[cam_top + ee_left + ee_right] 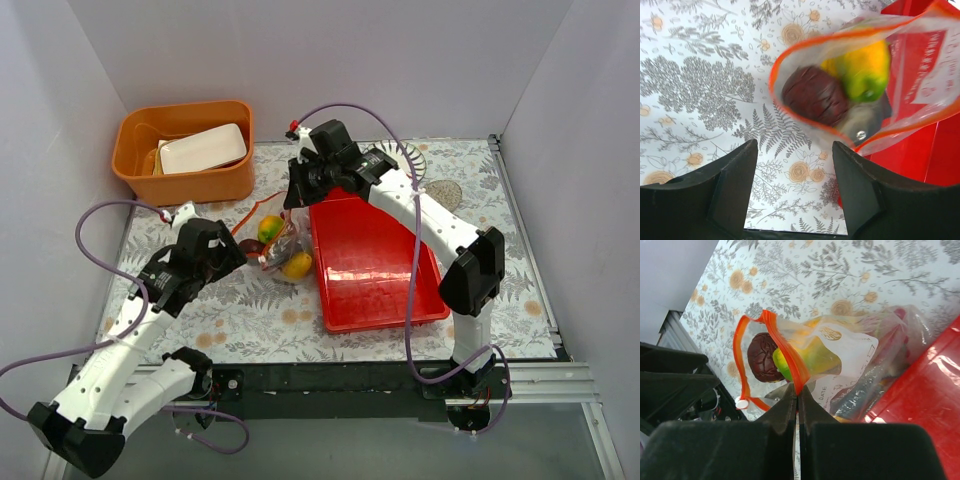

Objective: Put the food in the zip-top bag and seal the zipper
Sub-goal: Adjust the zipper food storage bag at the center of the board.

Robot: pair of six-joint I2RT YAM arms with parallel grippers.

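Bag location: the zip-top bag (279,247) lies on the floral tablecloth (700,75), just beside the left edge of the red tray (375,270) and between the two grippers.
Bag material: clear, thin, glossy film, crinkled all over, with a printed label on one face. It likely handles as light, limp and slippery, sagging wherever it is unsupported.
Zipper: the orange-red strip (782,347) bows open in a loop. It is probably the stiffest part of the bag and so the best place to take hold.
Tab: a small white tab (742,403) sits at one end of the strip.
Contents: a dark, round, wrinkled plum (812,95) and a smooth yellow-green mango (865,70), with a grey piece (860,122) beneath them. These hard-looking toys likely give the bag most of its weight.
Right gripper (797,390): fingers pressed together, pinching one lip of the zipper.
Left gripper (794,145): fingers spread wide and empty, facing the open mouth but not touching it.
Handling risk: a pull on the film alone would probably let it slip or stretch.
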